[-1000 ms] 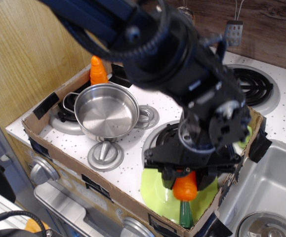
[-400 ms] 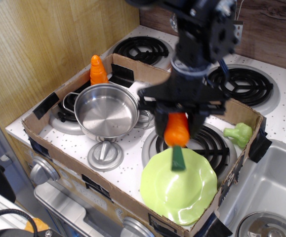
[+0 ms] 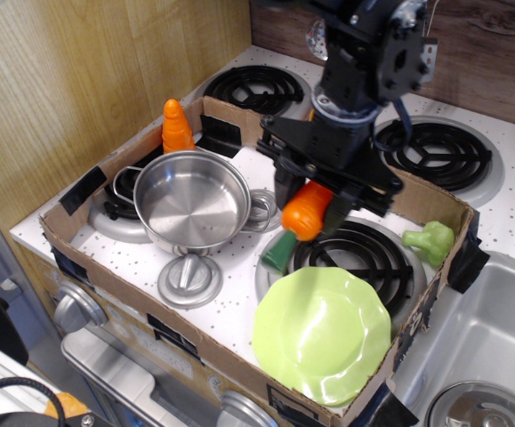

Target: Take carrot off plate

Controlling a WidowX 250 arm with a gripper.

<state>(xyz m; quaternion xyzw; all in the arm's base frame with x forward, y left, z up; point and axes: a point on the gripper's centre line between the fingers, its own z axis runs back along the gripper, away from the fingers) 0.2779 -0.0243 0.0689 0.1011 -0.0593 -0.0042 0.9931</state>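
Observation:
My gripper [image 3: 310, 197] is shut on the carrot [image 3: 300, 218], a glossy orange toy with a dark green stem end [image 3: 276, 252] hanging down to the left. It holds the carrot tilted in the air over the front right burner [image 3: 355, 258], between the steel pot [image 3: 192, 199] and the plate. The lime-green plate [image 3: 323, 331] with a wavy rim lies bare at the front right of the cardboard box, below and in front of the carrot.
A cardboard box wall [image 3: 141, 302] rims the stove top. A stove knob sits in front of the pot. A ridged orange cone [image 3: 176, 127] stands behind the pot. A green broccoli toy [image 3: 429, 240] sits at the right. A sink [image 3: 479, 347] is further right.
My gripper has lifted the carrot off the plate and carried it up and back to the left. The carrot now tilts, and the plate is bare.

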